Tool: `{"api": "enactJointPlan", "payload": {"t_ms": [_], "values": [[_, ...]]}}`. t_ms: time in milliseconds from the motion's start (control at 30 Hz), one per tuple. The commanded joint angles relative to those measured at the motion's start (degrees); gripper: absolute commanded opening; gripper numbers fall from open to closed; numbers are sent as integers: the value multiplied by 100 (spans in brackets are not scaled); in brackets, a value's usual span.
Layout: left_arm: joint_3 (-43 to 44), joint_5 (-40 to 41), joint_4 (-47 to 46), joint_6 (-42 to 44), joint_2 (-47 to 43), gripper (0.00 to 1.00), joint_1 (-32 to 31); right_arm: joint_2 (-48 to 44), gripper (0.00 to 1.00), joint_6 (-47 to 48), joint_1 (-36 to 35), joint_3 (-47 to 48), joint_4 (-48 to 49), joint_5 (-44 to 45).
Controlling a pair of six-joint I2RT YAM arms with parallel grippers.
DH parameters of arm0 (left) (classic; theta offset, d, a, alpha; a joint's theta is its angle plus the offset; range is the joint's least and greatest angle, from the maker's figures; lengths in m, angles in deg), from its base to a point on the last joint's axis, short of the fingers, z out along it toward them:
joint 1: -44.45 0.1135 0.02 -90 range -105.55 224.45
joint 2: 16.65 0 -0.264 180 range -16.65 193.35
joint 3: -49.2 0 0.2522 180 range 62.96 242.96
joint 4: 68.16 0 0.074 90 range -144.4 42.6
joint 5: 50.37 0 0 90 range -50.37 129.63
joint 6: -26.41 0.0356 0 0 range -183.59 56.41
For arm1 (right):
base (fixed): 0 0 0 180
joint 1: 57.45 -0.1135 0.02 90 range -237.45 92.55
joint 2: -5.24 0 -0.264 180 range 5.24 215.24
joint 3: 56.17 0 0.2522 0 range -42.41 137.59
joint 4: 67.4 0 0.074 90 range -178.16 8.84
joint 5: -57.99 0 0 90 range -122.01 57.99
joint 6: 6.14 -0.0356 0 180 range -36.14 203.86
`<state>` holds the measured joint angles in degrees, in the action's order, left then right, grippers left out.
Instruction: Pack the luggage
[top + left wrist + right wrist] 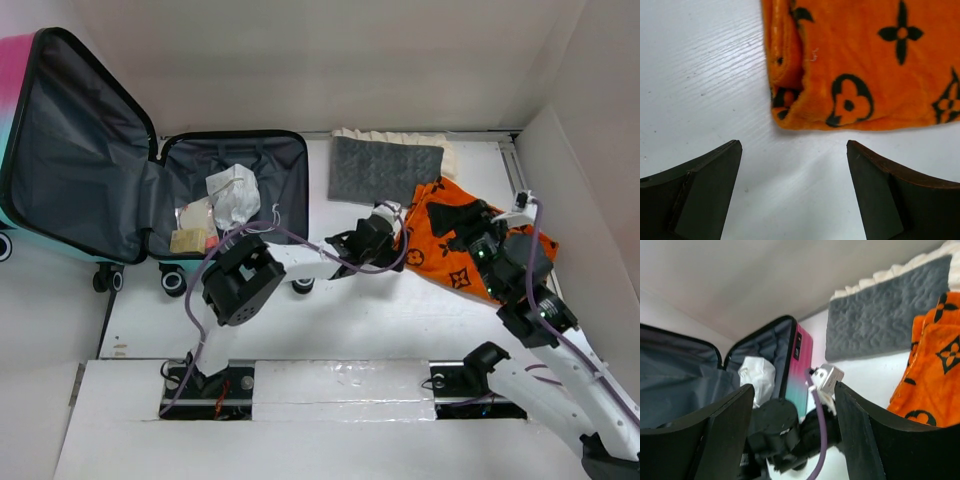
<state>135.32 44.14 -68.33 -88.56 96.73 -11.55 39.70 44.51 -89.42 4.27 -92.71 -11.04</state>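
Observation:
The luggage (235, 150) lies open at the far left, its lid (80, 160) raised and the dark grey lining showing. A white plastic bag (233, 195) and small packets (190, 235) lie in its base. An orange cloth with black print (445, 255) lies at the right. My left gripper (398, 232) is open and empty just off the cloth's left edge. In the left wrist view (794, 150) the cloth (865, 65) lies just ahead of the fingers. My right gripper (470, 228) is open and empty over the cloth. In its own view (794, 395) it faces the luggage (802, 370).
A grey quilted cloth (385, 168) lies on a cream cloth (400, 137) at the back, beside the luggage. White walls close the back and the right side. The left arm's wrist (785, 435) shows between the right fingers.

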Motion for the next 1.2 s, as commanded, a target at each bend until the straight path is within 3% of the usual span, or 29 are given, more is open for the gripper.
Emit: {"api": "enactJointPlan", "payload": {"t_ms": [0,267,333,433,633,1000,1033,1167], "values": [[498,-38,-206,-192,113,82,125,114,71,42,-47,-80,-6,-243],[797,-37,-320,-307,781,75,230,298,71,-11,-47,-343,188,-656],[850,-161,-390,-307,843,56,283,359,71,-11,-47,-343,188,-656],[772,-83,-312,-307,843,0,283,413,71,-11,-99,-396,241,-656],[165,155,-233,-307,230,0,757,553,71,-11,-99,-396,443,-717],[560,1324,418,-87,-412,0,1504,835,71,-11,-266,-343,557,-770],[560,1324,418,-148,-483,2,1557,835,71,-11,-266,-343,557,-770],[560,1279,514,-148,-844,34,1427,887,74,-11,-319,-343,557,-717]]}}
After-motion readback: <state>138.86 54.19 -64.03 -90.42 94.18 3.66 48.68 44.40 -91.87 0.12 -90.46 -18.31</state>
